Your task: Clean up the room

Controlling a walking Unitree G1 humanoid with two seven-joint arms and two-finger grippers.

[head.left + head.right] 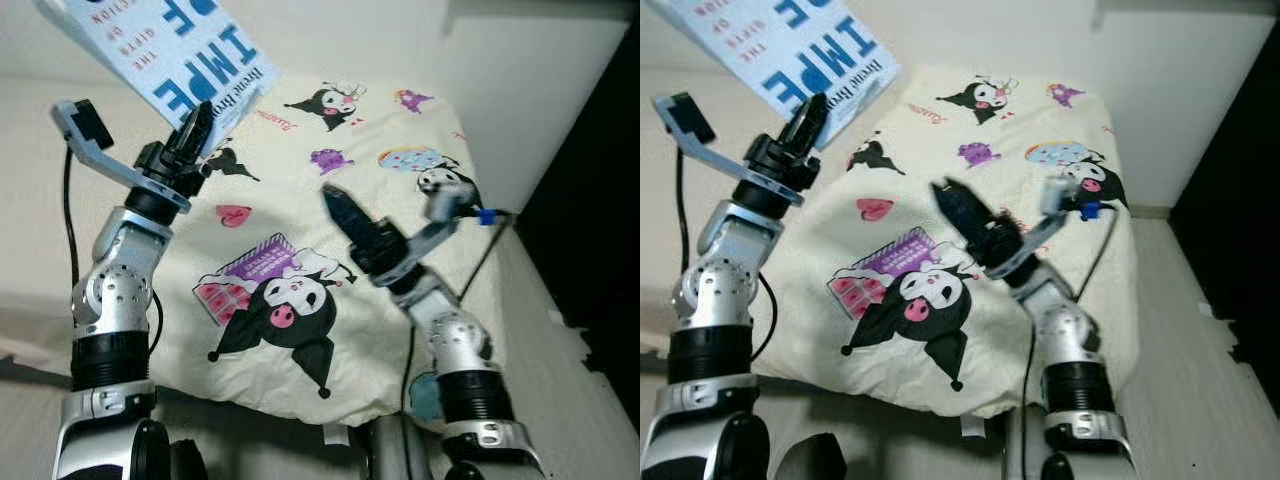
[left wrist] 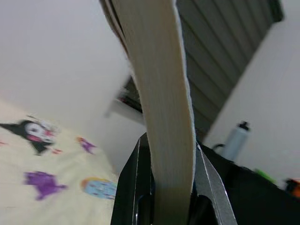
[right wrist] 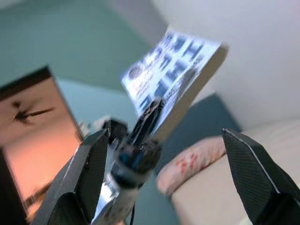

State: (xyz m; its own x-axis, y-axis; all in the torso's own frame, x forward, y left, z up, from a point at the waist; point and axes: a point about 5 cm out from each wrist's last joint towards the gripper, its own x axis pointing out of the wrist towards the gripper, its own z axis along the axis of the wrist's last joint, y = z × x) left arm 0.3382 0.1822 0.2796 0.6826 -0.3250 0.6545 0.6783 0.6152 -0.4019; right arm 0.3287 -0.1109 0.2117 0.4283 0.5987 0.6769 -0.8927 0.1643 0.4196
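Left gripper (image 1: 197,122) clamps a white-and-blue book (image 1: 170,48), raised above the cartoon-print blanket (image 1: 330,190). Right gripper (image 3: 164,183) hovers mid-blanket, fingers apart.

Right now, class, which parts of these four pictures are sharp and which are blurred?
Left eye view: the book print reads clearly, but the right gripper is smeared. Left wrist view: the page edges are soft, the bottle hazy. Right wrist view: the book cover and left gripper are blurred, its own fingers crisper.
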